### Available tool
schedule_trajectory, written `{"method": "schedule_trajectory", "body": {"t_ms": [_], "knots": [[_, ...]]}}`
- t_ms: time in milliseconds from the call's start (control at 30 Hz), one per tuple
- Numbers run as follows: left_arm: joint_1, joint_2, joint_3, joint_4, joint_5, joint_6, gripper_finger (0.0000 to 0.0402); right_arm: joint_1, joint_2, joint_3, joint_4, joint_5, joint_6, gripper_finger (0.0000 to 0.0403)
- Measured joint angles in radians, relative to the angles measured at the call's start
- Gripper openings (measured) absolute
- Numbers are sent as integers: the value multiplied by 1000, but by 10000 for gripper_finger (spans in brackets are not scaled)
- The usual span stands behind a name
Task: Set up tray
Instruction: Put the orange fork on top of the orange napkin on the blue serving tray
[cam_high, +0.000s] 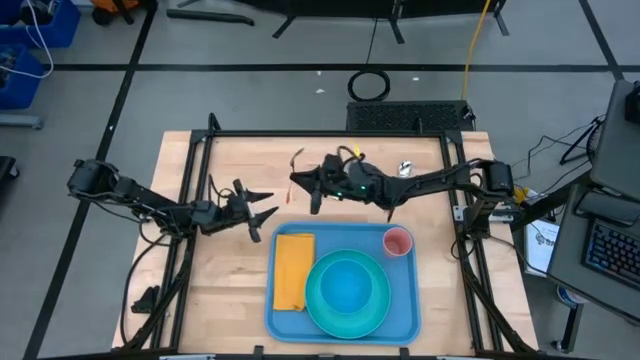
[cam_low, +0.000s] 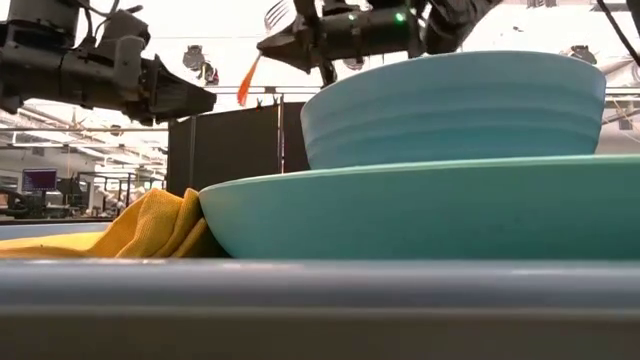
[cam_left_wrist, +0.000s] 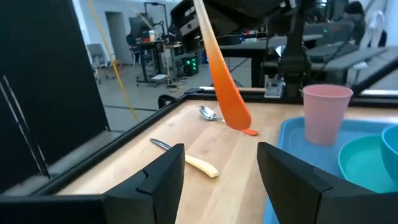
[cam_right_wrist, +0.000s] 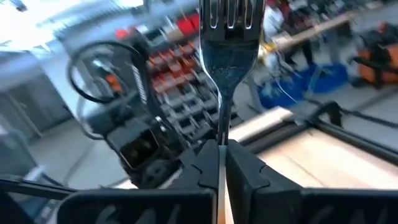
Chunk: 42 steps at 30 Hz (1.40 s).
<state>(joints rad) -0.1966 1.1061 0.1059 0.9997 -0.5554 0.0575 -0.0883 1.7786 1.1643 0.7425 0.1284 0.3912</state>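
- The tray (cam_high: 400, 318), a blue rectangle, sits in the lower centre of the high view; it already carries a turquoise plate (cam_high: 322, 310) with a bowl (cam_high: 347, 284) on it, an orange-yellow napkin (cam_high: 293, 268) along its left side and a pink cup (cam_high: 397, 242) in its upper right corner
- The right gripper (cam_high: 303, 182), just above the tray's upper left corner in the high view, is clamped on a fork (cam_right_wrist: 229, 59); the right wrist view shows the metal tines sticking out past the closed fingers, and the orange handle (cam_left_wrist: 222, 81) hangs down in the left wrist view
- The left gripper (cam_high: 268, 207), at centre left of the high view and beside the tray, has its fingers (cam_left_wrist: 163, 180) apart and holds nothing
- The step in hand looks like passing the fork to the left gripper; it would then go best lowered flat onto the napkin, handle parallel to the tray's long left rim, released only once it rests so it does not bounce
- Bring the left arm to the fork's handle to take it
- A knife (cam_left_wrist: 186, 159) with a pale handle and a spoon (cam_left_wrist: 209, 112) lie on the wooden table (cam_high: 220, 290) above the tray, not yet placed
- No brand, label or writing can be read
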Motion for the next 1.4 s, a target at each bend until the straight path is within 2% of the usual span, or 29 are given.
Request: {"method": "schedule_trajectory", "body": {"t_ms": [100, 267, 433, 767, 1133, 1200, 1400], "knots": [[-17, 0, 0, 0, -4, 45, 194, -8, 0, -66, 175, -57, 12, 0], [-43, 0, 0, 65, -10, 107, 184, -8, 1, -145, 373, -59, 46, 0], [-61, 0, 16, 181, -24, 278, 184, -8, -1, -146, 484, -103, 96, 0], [-63, 9, 108, 169, -13, 451, 184, -6, -1, -111, 488, -134, 121, 0], [-43, 109, 185, 144, 0, 475, 184, -5, 0, -90, 498, -122, 93, 0], [-36, 131, 203, 159, 0, 475, 184, -2, 0, -90, 499, -94, 86, 0], [-41, 162, 235, 171, -122, 465, 184, 17, 0, -90, 503, -64, 34, 0]]}}
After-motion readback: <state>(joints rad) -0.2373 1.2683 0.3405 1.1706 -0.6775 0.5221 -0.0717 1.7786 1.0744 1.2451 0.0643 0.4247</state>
